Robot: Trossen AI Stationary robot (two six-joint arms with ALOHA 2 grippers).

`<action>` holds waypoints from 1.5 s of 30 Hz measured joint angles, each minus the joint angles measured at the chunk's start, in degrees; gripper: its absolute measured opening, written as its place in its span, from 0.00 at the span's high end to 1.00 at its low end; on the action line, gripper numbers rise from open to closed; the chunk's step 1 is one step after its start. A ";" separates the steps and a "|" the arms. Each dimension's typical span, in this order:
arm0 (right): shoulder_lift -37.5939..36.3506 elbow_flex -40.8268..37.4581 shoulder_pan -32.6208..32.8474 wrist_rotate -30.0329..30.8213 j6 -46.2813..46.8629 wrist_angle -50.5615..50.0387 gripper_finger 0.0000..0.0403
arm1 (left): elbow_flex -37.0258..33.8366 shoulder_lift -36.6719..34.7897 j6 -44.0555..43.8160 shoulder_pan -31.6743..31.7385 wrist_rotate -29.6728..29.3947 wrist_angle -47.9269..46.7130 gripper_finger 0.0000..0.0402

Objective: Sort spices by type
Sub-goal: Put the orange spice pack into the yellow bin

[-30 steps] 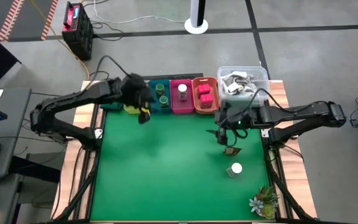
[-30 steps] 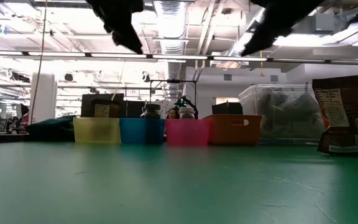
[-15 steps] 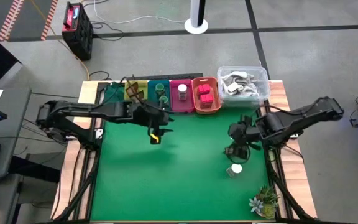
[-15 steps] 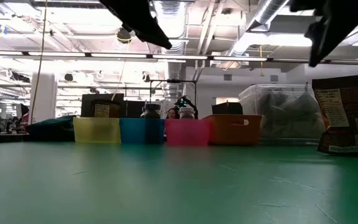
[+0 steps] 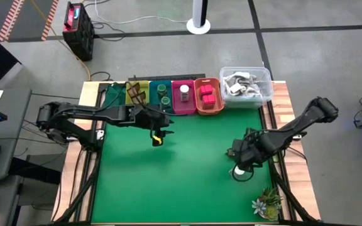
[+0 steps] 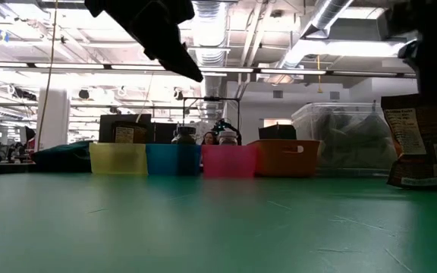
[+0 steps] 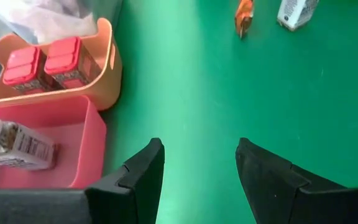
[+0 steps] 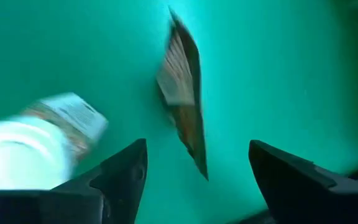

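Two spices lie loose at the near right of the green bench (image 5: 168, 182): a white-capped jar (image 5: 238, 170) standing upright and a brown packet (image 8: 182, 93) standing just beyond it, with the right gripper (image 5: 239, 158) hanging over them, jaws wide and empty. Farther left, the left gripper (image 5: 158, 137) hovers open and empty before the far row of bins: yellow (image 6: 117, 158), blue (image 6: 173, 159), pink (image 7: 73, 140) with a white-capped jar (image 7: 11, 144), orange (image 7: 107, 59) with red cubes (image 7: 39, 61).

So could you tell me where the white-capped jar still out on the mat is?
In the high view the white-capped jar stands on the mat's right side, under the right gripper, with the brown packet beside it.
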 joint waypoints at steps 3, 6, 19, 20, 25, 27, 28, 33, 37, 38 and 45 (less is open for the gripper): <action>2.64 0.00 -0.43 -0.74 0.17 -1.06 0.28 | -0.21 0.04 -0.11 -0.02 0.00 0.00 0.53; 3.97 0.00 -0.58 -1.45 -1.21 0.21 0.36 | -0.22 0.04 -1.04 -0.02 0.04 0.04 0.53; 4.29 0.50 -5.26 0.28 -9.02 5.49 0.96 | -0.24 4.30 2.36 -2.70 3.69 8.78 0.53; 4.31 0.97 -6.15 0.72 -9.81 6.06 0.95 | -0.24 5.11 2.98 -3.05 3.71 10.22 0.53; 4.34 4.95 -10.27 2.75 -13.79 7.64 0.92 | -0.24 9.28 5.23 -4.17 3.07 19.20 0.53; 4.31 6.96 -11.16 4.21 -15.21 8.93 0.95 | -0.03 10.68 2.86 -4.56 1.65 21.21 0.53; 4.31 7.70 -11.50 4.75 -15.84 9.97 0.97 | 0.55 11.32 1.80 -4.58 0.88 21.49 0.52; 4.36 8.26 -13.18 5.33 -18.67 19.48 0.96 | 2.45 13.49 -0.20 -4.68 0.63 23.85 0.47; 4.36 8.26 -14.54 5.43 -19.81 23.83 0.96 | 2.49 13.30 -0.46 -5.08 0.64 28.87 0.41; 4.36 8.26 -14.83 5.42 -19.84 24.41 0.96 | 2.49 13.28 -0.46 -5.21 0.65 29.95 0.40; 4.49 8.26 -16.46 5.44 -23.63 30.63 0.96 | 2.49 13.27 -0.56 -5.51 0.69 35.97 0.38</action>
